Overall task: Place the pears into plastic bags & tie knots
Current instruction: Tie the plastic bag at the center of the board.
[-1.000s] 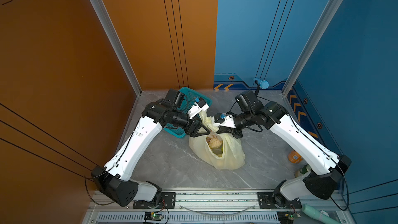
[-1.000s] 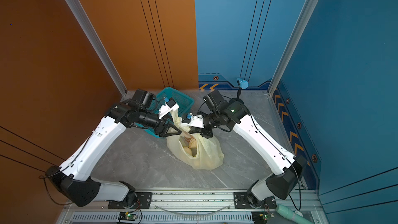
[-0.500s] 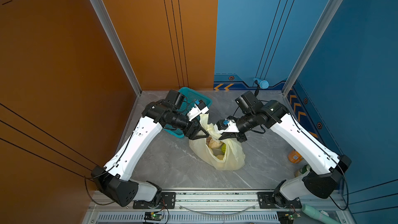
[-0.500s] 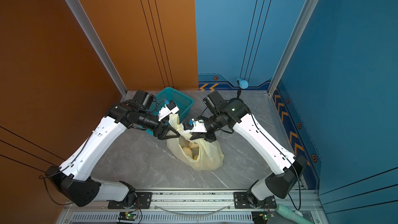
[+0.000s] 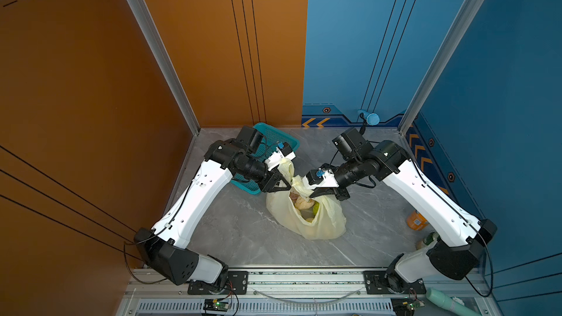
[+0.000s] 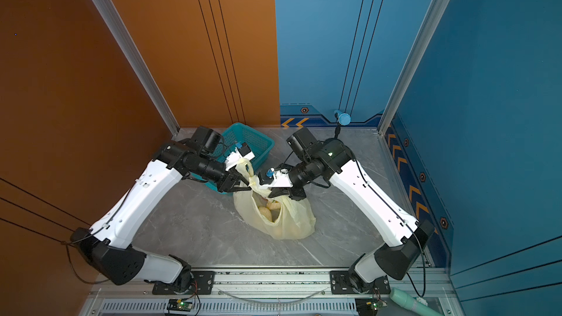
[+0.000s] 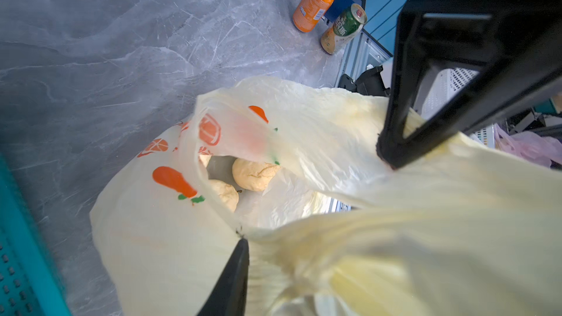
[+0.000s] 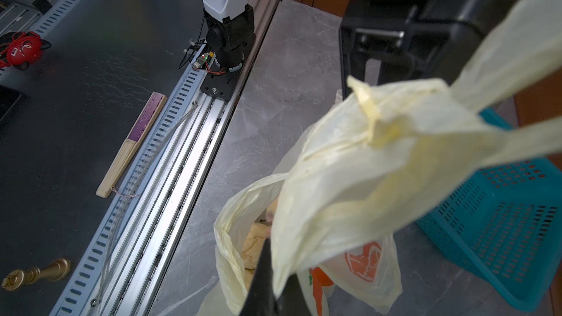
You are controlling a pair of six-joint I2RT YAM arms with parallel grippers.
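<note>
Thin pale-yellow plastic bag [image 5: 307, 223]: I judge limp, slippery; take bunched handles [image 5: 297, 183], twelve o'clock. Right gripper [image 5: 312, 196] pinches bag plastic; left gripper [image 5: 286, 186] straddles, hold unclear.

You have a thin, crinkled translucent plastic bag [image 5: 322, 223], wrinkled matt pears [image 7: 254, 174] inside it, perforated plastic basket [image 5: 273, 138] beside it, smooth marbled tabletop [image 5: 237, 232] under it.

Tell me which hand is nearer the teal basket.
Left. The left hand hangs just beside the basket, at a handle of the bag. The right hand is across the bag's mouth, farther from the basket.
</note>
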